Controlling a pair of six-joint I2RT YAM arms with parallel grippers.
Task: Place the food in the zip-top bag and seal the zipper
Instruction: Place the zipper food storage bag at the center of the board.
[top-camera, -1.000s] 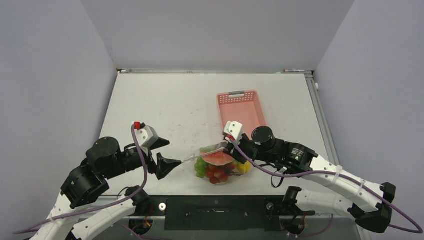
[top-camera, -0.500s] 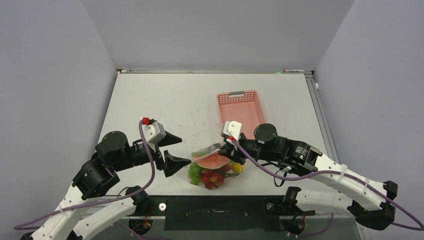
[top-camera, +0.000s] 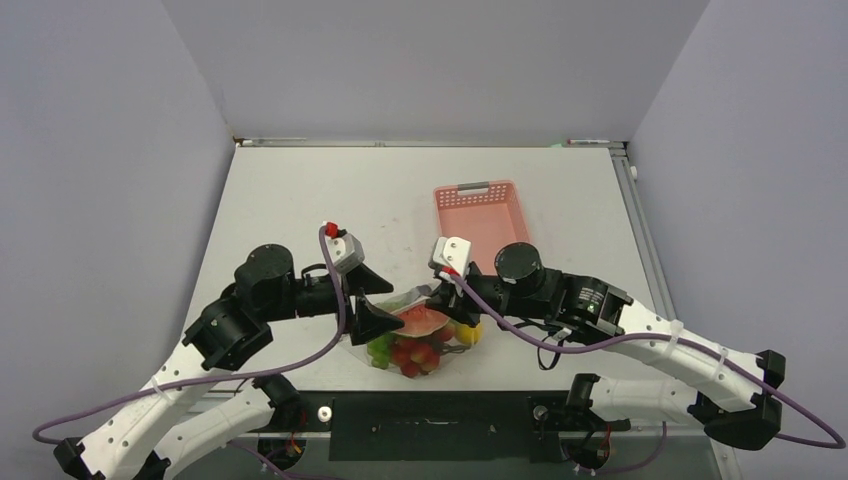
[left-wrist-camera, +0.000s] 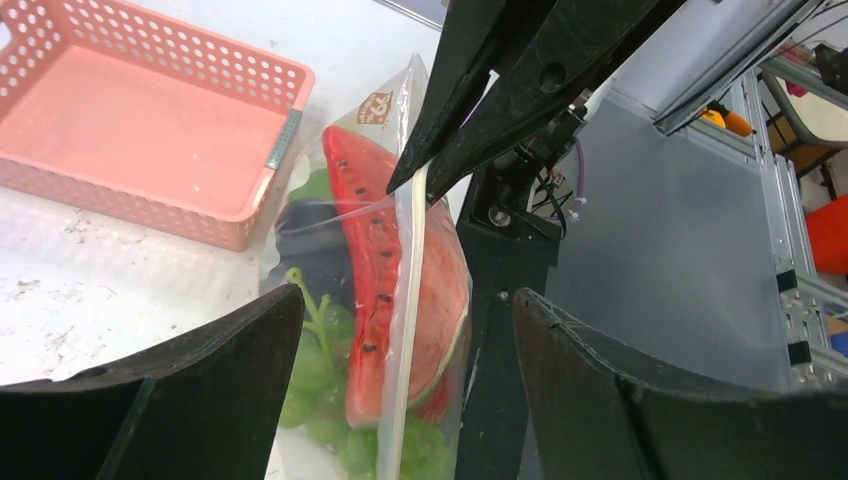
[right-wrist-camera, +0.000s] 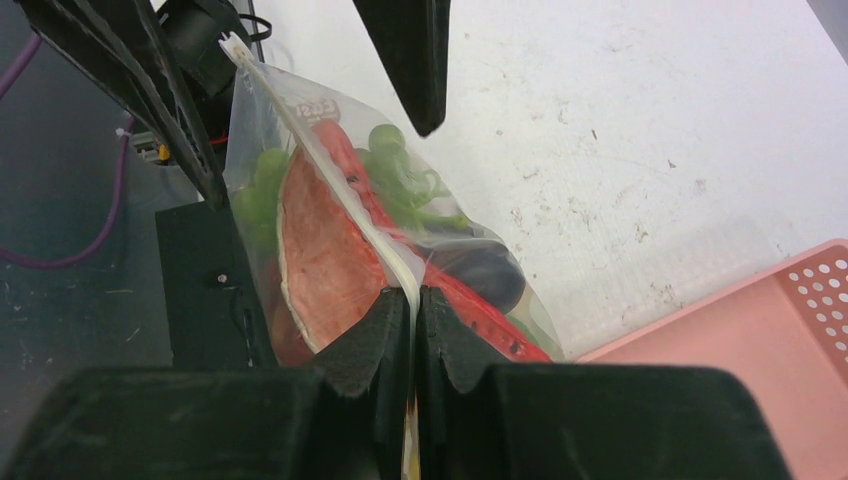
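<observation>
1. Overhead view: I see bright, even, diffuse light; shadows on the table (top-camera: 300, 200) are soft.
2. Wrist views: sharp mid-distance, dark foreground lacking detail, faint sheen on the zip-top bag (left-wrist-camera: 395, 130).

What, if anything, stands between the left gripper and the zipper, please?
Nothing visible does. The left gripper is open, and the zipper stands straight ahead in the gap between its jaws. The right gripper pinches the zipper farther along, beyond that free stretch.
</observation>
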